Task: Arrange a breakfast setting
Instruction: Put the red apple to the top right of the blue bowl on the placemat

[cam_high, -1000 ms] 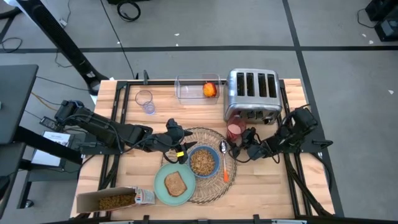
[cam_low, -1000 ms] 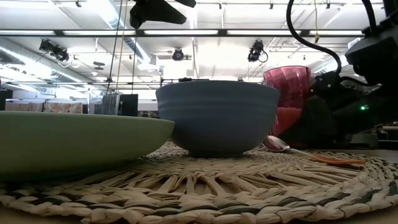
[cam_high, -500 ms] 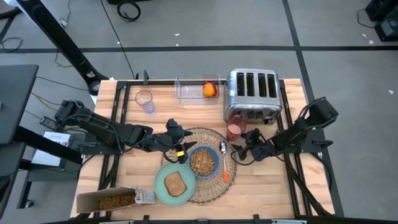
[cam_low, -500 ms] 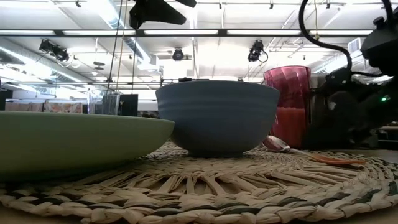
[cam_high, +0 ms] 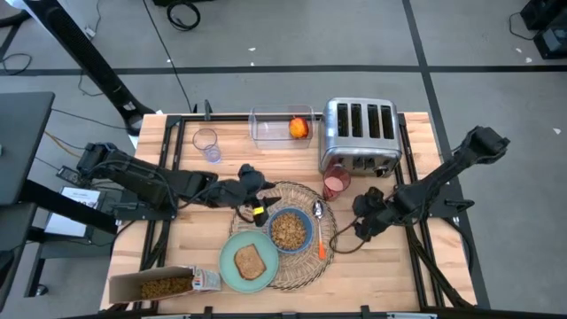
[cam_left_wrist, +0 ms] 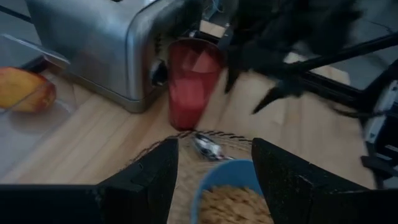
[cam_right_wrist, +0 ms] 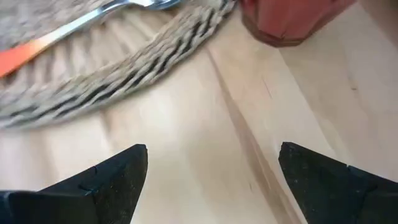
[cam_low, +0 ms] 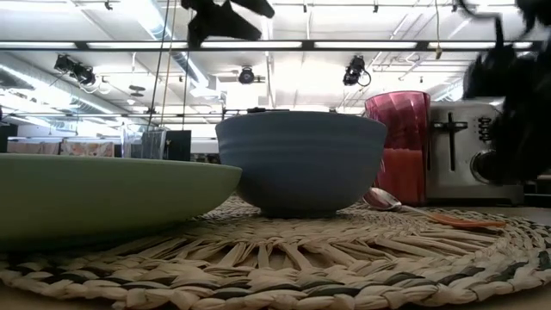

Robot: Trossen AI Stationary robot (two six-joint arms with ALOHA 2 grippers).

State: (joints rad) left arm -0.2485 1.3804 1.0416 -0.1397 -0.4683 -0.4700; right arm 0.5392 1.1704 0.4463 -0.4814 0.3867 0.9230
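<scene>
1. The mat (cam_high: pixel 292 232) lies near the table's middle, carrying the bowl (cam_high: pixel 288 230) of cereal, the plate (cam_high: pixel 249 262) with toast at its near left, and the spoon (cam_high: pixel 320 232) along its right side

2. The spoon's long axis runs far to near, its metal end far and its orange handle near, parallel to the bowl's right flank

3. The cup (cam_high: pixel 336 184) stands on bare wood just off the mat's far right edge, directly in front of the toaster (cam_high: pixel 360 135)

4. The fruit (cam_high: pixel 299 128) sits in a clear tray (cam_high: pixel 282 127) at the far edge, left of the toaster and well apart from the mat; by this layout it appears to be the one item not yet brought to the setting

5. The left gripper (cam_high: pixel 254 206) hovers at the mat's far left edge, jaws partly open and empty; the fruit lies beyond it, far and slightly right

6. The right gripper (cam_high: pixel 362 219) hangs over bare wood right of the mat, jaws wide and empty, the cup far-left of it

7. The left arm is the nearer to the fruit, the right to the cup
</scene>
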